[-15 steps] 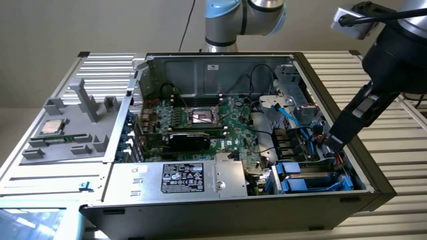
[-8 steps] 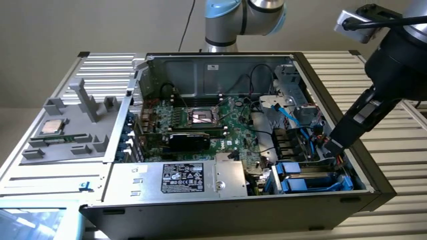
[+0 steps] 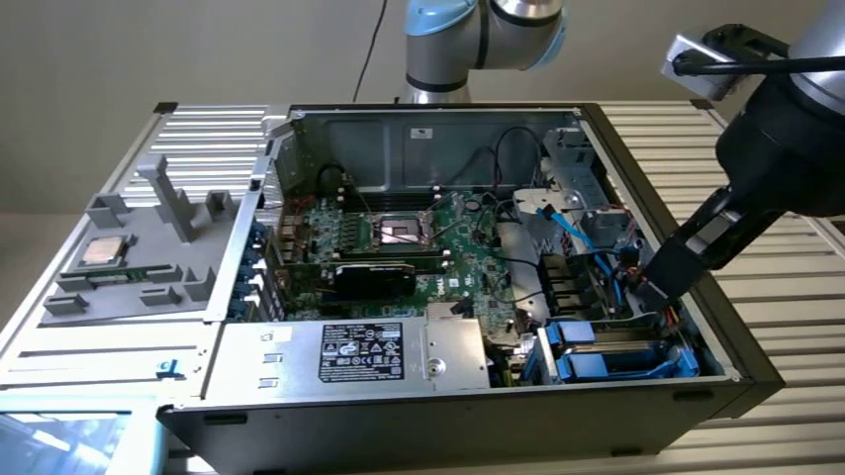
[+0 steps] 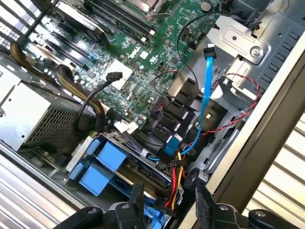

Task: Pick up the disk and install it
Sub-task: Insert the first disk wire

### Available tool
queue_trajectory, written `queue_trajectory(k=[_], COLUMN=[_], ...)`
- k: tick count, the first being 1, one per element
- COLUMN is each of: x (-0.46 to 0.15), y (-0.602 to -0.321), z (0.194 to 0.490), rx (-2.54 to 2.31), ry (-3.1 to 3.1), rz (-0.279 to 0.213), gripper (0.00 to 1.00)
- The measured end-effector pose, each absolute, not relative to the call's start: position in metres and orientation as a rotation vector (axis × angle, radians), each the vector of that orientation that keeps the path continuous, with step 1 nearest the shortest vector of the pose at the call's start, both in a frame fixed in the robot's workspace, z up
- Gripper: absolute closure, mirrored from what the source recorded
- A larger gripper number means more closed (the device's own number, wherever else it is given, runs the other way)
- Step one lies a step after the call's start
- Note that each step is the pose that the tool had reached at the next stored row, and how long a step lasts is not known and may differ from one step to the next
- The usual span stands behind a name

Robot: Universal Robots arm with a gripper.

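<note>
Hand: the hand (image 3: 656, 282) (image 4: 170, 202) is open, its two black fingers (image 4: 136, 200) spread wide with nothing gripped between them.
Hand position: in the exterior view it reaches down inside the open computer case (image 3: 660, 396), at about 4 o'clock of the case, close to the side wall.
Nearest things: a bundle of red and yellow wires (image 4: 174, 183) runs just beyond the fingertips. The hand is not touching them as far as I can tell.
Disk: the disk (image 3: 588, 336) (image 4: 112, 155) lies in the drive bay in the case corner, at about 5 o'clock in the exterior view, its blue frame showing. It is near the hand but apart from it.
Blue cable: a flat blue cable (image 3: 575, 233) (image 4: 207, 95) hangs loose above the bay, at about 3 o'clock of the case.
Circuit board: the green circuit board (image 3: 396, 237) (image 4: 143, 62) fills the middle of the case.
Power box: a silver labelled box (image 3: 356, 351) sits at 6 to 7 o'clock.
Tray: a grey tray (image 3: 133, 287) lies outside the case at 9 o'clock, with a small square chip (image 3: 103, 252) on it.
Bench: the case stands on a ribbed metal bench (image 3: 793, 297).
</note>
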State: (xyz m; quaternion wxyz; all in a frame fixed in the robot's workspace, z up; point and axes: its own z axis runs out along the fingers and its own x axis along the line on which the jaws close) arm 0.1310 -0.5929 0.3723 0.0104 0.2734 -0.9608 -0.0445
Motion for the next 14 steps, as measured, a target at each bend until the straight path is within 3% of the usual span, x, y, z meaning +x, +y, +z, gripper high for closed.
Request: queue_trajectory(k=[14], x=[0.131], y=[-0.606], z=[0.368], rx=[0.767], ry=[-3.030], rz=[-0.157], gripper=[0.44])
